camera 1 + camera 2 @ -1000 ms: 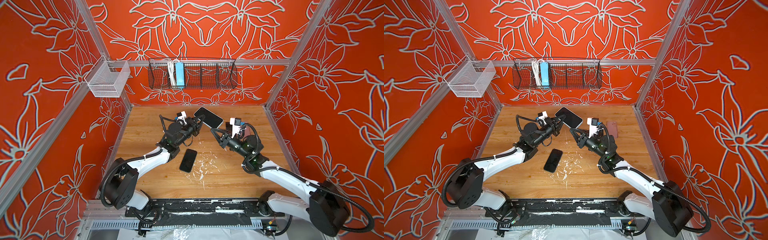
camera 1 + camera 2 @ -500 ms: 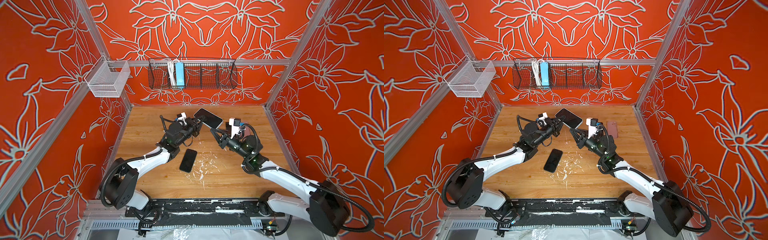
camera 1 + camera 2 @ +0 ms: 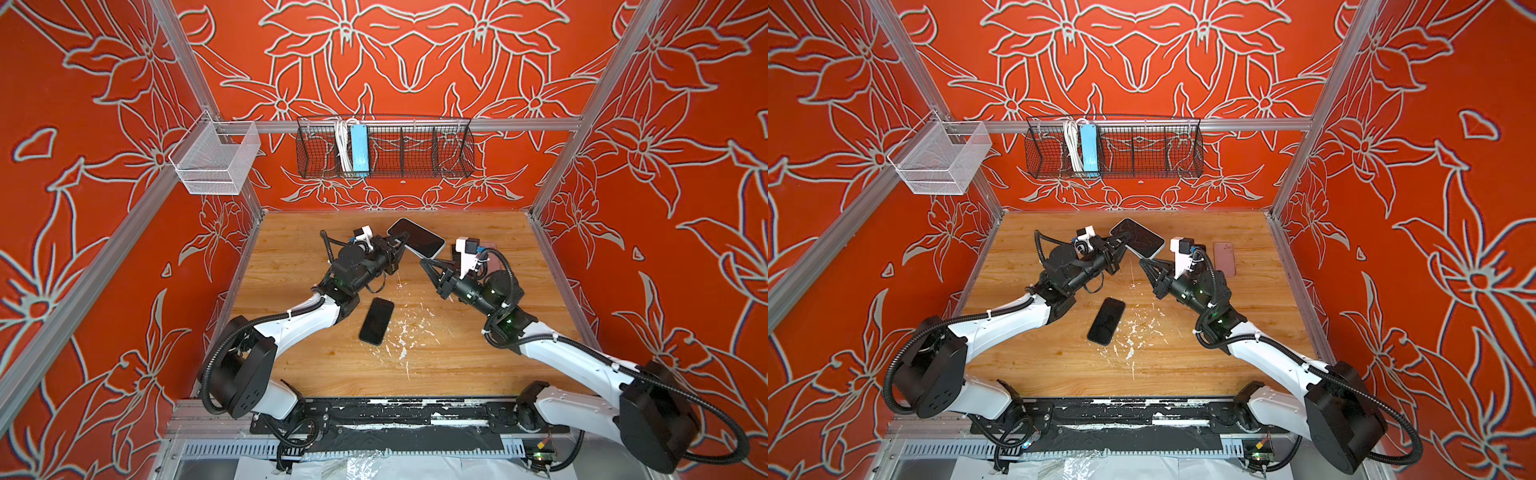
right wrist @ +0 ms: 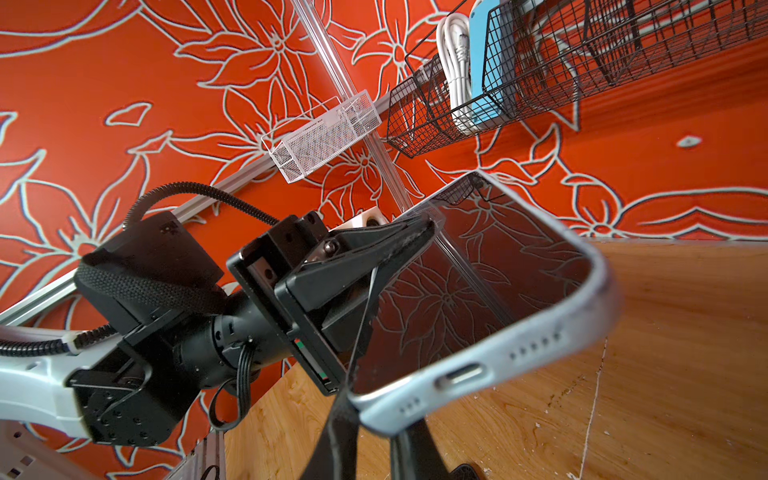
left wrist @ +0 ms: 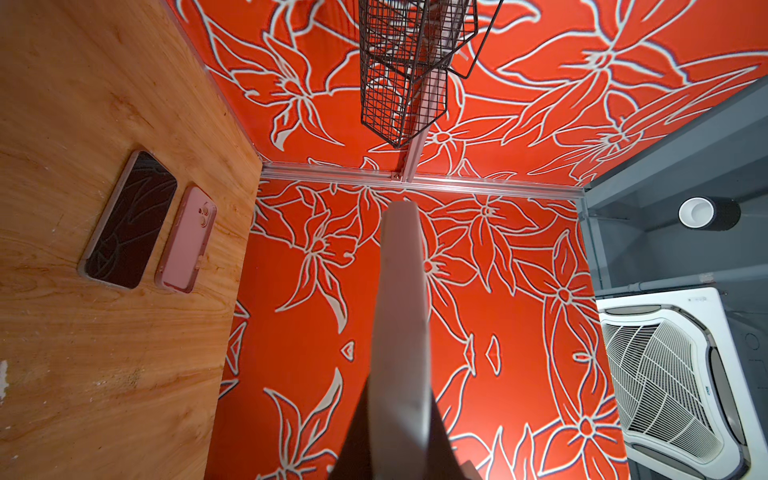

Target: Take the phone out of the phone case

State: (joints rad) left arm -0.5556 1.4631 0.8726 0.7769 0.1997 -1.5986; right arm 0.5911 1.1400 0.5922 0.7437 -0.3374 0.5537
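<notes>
- Left claw [image 3: 402,243] is clamped on the cased phone [image 3: 419,239] at its 9 o'clock edge, holding it clear of the surface [image 3: 291,266] toward 12 o'clock, likely as an anchor for peeling.
- Right claw [image 3: 424,262], narrow, sits at the phone's 5 o'clock corner; whether it pinches the case [image 4: 519,357], I cannot tell.

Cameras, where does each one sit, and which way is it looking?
Top views: high above the front, looking down at the table; both arms, left gripper and right gripper show.
Left wrist: on the left arm, rolled sideways, looking along the held phone toward a wall; only its fingers show.
Right wrist: on the right arm, looking at the phone's screen and the left gripper.
Shared: all views show the phone.
</notes>
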